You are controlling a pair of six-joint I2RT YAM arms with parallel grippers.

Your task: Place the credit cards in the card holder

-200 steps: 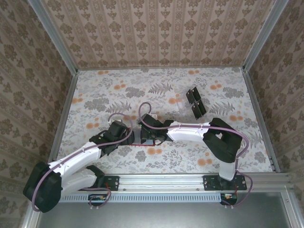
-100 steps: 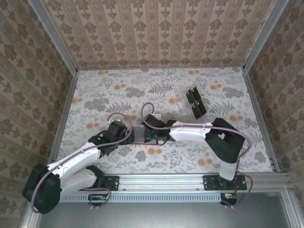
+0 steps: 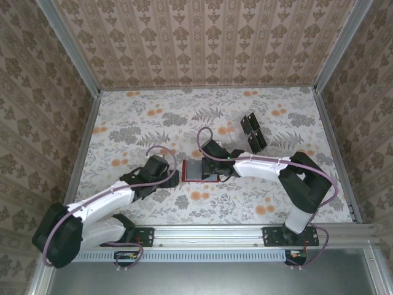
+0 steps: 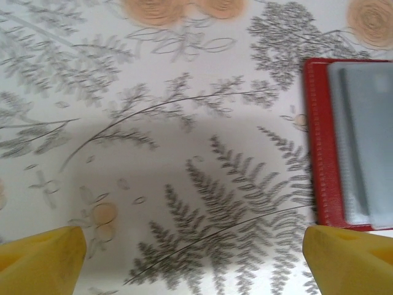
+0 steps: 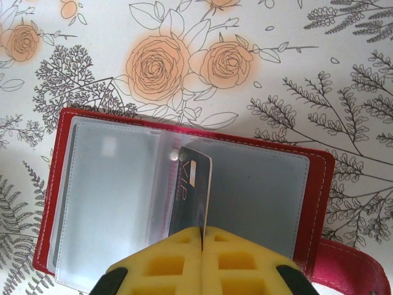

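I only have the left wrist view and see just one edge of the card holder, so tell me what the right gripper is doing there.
Observer: The right gripper is shut on a black credit card, its tip at the middle fold of the open card holder.
Operator: Report where the other cards are.
Observer: The spare cards lie in a dark cluster farther back and to the right, apart from the holder.
Operator: Describe the clasp.
Observer: A red clasp tab juts from the holder's corner beside the right gripper.

Red card holder, apparently open, at right
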